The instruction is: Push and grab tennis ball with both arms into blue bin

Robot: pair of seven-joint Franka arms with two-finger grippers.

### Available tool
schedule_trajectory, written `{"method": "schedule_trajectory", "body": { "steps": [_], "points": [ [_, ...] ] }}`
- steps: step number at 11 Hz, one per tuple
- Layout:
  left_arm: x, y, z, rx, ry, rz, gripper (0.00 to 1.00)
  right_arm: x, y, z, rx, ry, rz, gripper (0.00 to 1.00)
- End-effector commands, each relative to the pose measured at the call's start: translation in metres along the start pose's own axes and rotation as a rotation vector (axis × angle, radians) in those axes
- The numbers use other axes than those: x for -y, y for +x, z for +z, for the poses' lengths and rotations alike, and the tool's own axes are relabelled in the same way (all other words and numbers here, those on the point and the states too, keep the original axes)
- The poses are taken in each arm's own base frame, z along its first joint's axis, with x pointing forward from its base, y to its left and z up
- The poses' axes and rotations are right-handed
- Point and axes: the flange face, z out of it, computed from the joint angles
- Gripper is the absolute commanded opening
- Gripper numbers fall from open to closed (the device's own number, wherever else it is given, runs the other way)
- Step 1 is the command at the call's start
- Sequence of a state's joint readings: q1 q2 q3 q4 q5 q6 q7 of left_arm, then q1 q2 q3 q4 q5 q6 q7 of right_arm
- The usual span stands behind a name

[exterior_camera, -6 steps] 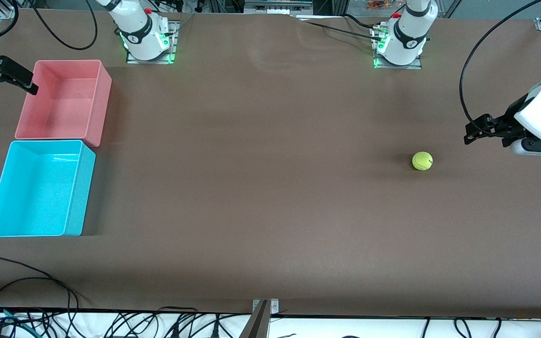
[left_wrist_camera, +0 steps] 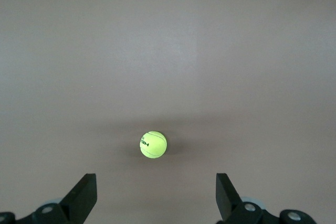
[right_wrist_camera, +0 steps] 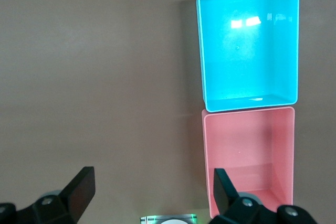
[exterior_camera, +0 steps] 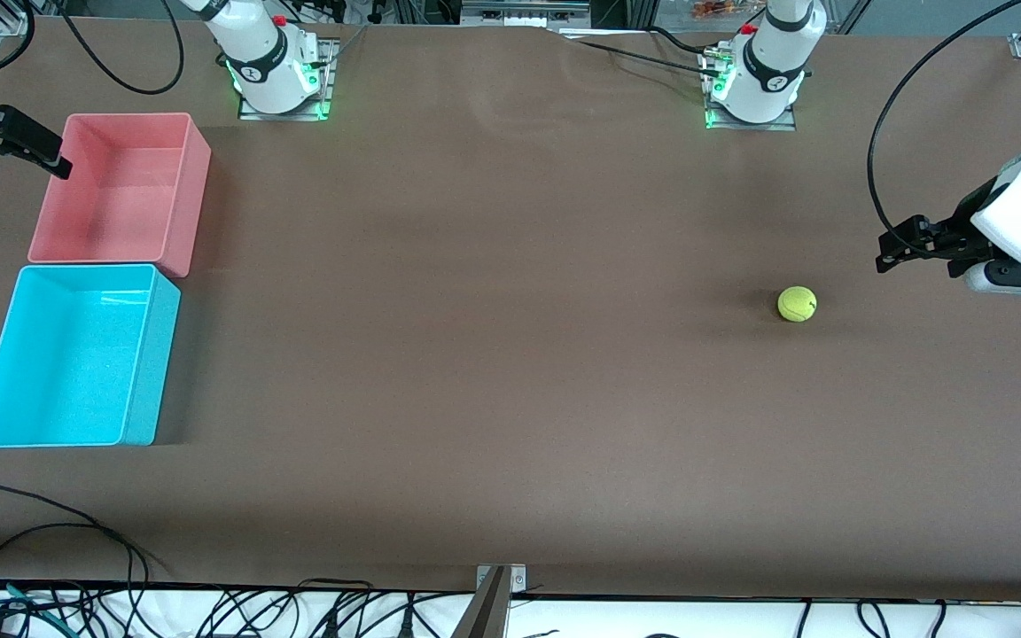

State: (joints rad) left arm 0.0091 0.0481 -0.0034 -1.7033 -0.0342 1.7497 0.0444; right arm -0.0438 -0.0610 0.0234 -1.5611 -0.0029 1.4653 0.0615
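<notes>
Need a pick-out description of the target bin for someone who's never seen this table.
Go to the right arm's end of the brown table, where two open tubs of like size sit side by side, both empty. The blue bin is the one nearer the front camera. Its bright cyan colour sets it apart from the pink bin, which lies closer to the robot bases.

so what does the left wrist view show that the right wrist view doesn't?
Only the left wrist view: the small fuzzy yellow-green tennis ball on the table, ahead of the open left gripper. Only the right wrist view: the bright cyan rectangular plastic bin and the pink plastic tub side by side, both empty, past the open right gripper. Both: the brown tabletop.
</notes>
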Motion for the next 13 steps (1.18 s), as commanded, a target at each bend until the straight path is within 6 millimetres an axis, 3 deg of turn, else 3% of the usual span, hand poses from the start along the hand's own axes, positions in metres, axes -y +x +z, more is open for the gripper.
{"method": "schedule_trajectory", "body": {
  "steps": [1,13],
  "points": [
    [0.003,-0.001,-0.002,0.001,-0.021,0.013,1.00,0.001,-0.001,-0.007,-0.002,-0.009,0.007,1.00],
    [0.004,0.000,-0.002,0.000,-0.021,0.012,1.00,0.000,0.008,0.004,0.011,-0.008,-0.008,1.00]
  ]
}}
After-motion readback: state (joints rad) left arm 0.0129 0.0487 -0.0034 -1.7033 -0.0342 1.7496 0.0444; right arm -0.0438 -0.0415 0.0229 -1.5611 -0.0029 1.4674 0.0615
